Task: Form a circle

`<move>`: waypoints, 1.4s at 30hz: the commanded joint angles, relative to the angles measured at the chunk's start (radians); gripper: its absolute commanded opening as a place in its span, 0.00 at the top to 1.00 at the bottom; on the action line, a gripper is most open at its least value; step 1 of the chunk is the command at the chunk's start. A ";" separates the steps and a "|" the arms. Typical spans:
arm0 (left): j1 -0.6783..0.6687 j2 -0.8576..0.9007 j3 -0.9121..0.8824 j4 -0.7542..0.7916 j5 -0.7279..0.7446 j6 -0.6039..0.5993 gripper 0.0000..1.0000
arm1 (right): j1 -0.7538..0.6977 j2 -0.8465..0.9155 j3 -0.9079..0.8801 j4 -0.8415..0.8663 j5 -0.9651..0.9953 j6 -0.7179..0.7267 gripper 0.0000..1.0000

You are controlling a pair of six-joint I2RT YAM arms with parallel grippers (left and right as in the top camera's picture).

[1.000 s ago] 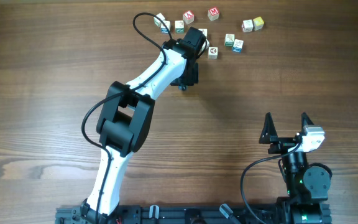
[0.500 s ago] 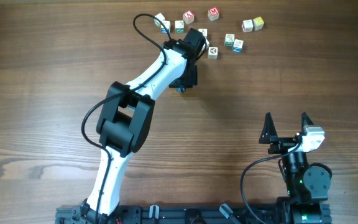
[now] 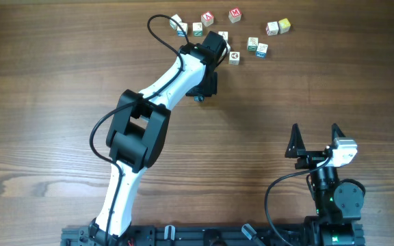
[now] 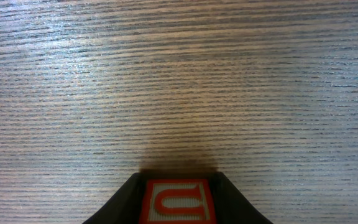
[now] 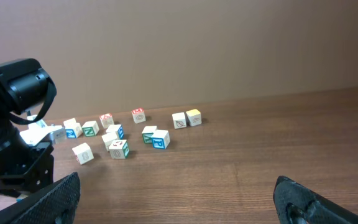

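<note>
White toy cubes with coloured letters and pictures lie scattered, no ring formed, toward the surface's twelve o'clock. One red-lettered cube sits clamped in the left hand.

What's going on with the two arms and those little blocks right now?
Left gripper shut on red-letter cube. Right gripper open, empty. Other cubes scattered, no ring yet.

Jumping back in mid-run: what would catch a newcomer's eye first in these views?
The white left arm stretches diagonally across the wooden table, and the left gripper is shut on a cube with a red letter, seen close up in the wrist view. Beyond it, loose white cubes lie scattered near the far edge, with no ring formed. The right gripper sits open near its base.
</note>
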 commanded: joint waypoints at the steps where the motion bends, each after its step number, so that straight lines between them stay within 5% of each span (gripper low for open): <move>1: -0.005 0.019 -0.023 -0.008 -0.014 0.016 0.71 | 0.005 -0.003 -0.001 0.003 -0.012 0.005 0.00; 33: -0.006 0.019 -0.023 -0.023 -0.005 0.030 0.71 | 0.005 -0.003 -0.001 0.003 -0.012 0.005 0.00; 42: -0.006 0.019 -0.023 -0.007 -0.002 0.030 0.58 | 0.005 -0.003 -0.001 0.003 -0.012 0.005 0.00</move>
